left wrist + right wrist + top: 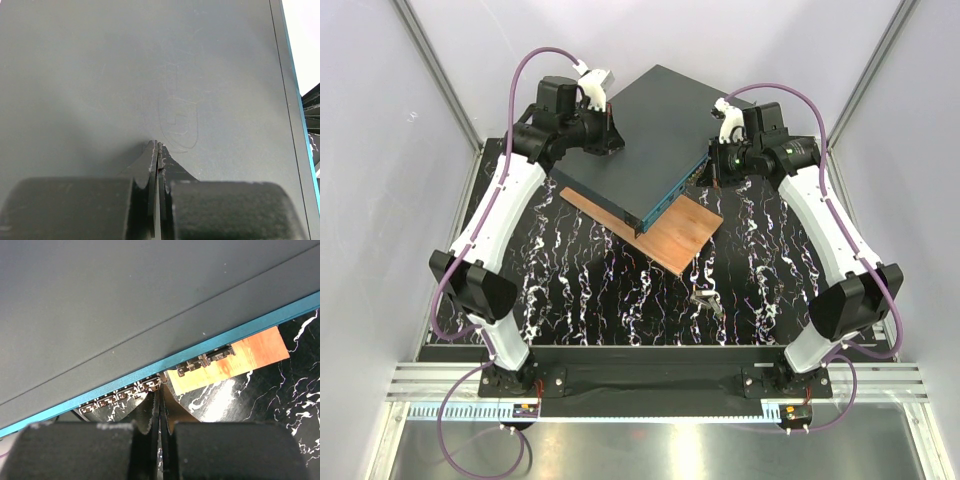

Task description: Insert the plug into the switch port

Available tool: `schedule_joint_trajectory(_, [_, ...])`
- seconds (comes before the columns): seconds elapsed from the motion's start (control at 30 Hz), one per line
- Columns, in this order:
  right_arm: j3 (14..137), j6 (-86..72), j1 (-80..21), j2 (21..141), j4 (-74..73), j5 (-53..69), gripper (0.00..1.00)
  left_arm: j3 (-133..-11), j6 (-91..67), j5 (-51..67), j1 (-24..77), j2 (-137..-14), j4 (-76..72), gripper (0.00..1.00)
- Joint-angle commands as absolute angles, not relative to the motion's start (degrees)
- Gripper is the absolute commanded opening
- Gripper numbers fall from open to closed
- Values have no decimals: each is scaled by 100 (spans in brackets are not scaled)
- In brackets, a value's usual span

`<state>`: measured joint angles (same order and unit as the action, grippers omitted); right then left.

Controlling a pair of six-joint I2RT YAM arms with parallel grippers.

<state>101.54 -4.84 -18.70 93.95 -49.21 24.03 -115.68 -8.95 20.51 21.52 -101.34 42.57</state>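
Observation:
The switch lies askew at the table's centre, its dark top up and its teal front face turned to the lower right. A small grey plug lies loose on the marbled mat, in front of the switch. My left gripper is shut and empty, with its tips on the switch's dark top. My right gripper is shut and empty, with its tips at the row of ports under the teal edge.
A thin brown wooden board lies under the switch's front corner and also shows in the right wrist view. The black marbled mat covers the table. White walls with metal posts enclose the back and sides.

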Motion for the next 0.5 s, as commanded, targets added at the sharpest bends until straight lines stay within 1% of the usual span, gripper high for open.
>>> schedule_joint_trajectory(0.0, [10582,-800,-2039,9562,-3331,2646,0,-11400,-897,2136,2136,-10169,4324,0])
schedule_joint_trajectory(0.2, [10494,-616,-2048,9475,-3392,2680,0,-11610,-818,1873,2048,-10213,4359,0])
schedule_joint_trajectory(0.37, [10292,-326,-2048,9273,-3498,2646,0,-12364,-730,1652,1513,-10432,4394,0])
schedule_joint_trajectory(0.47, [10318,-255,-2048,9290,-3524,2663,0,-12463,-721,1609,1310,-10442,4333,0])
